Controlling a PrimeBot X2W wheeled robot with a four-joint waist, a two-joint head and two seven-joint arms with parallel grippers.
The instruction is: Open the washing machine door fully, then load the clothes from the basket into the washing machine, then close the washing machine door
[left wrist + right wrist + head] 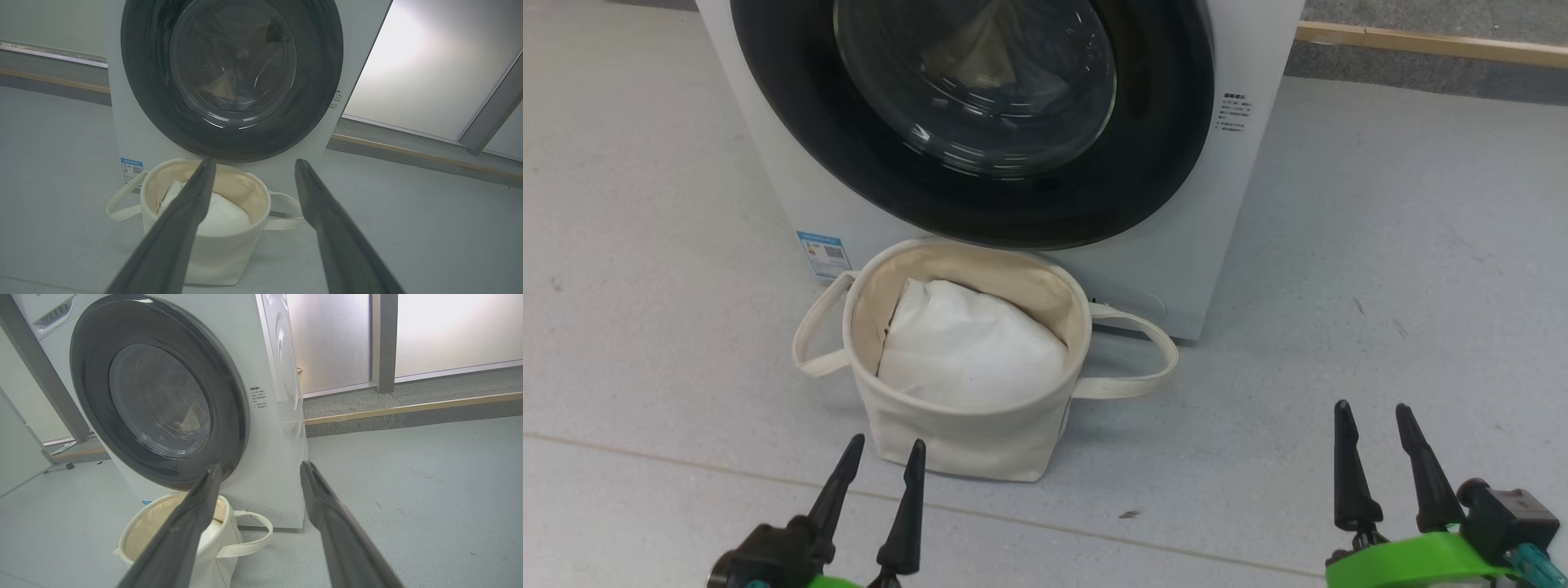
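Observation:
The washing machine (1209, 220) is a white front-loader, and its glossy black washing machine door (1160, 122) sits shut against the front. Behind the glass window, beige and pale fabric that looks like the clothes (1005, 69) lies dimly in the drum. The cream canvas basket (964, 445) stands on the floor right under the door and holds a plain white bundle (972, 347). My left gripper (887, 443) is open and empty just in front of the basket. Off to the right over bare floor, my right gripper (1372, 408) is open and empty too.
A blue label sticker (823, 253) marks the machine's lower left front. A raised grey ledge with a wooden strip (1421, 41) runs behind the machine to the right, with frosted glass panels (429, 61) above it. Grey floor lies on both sides of the basket.

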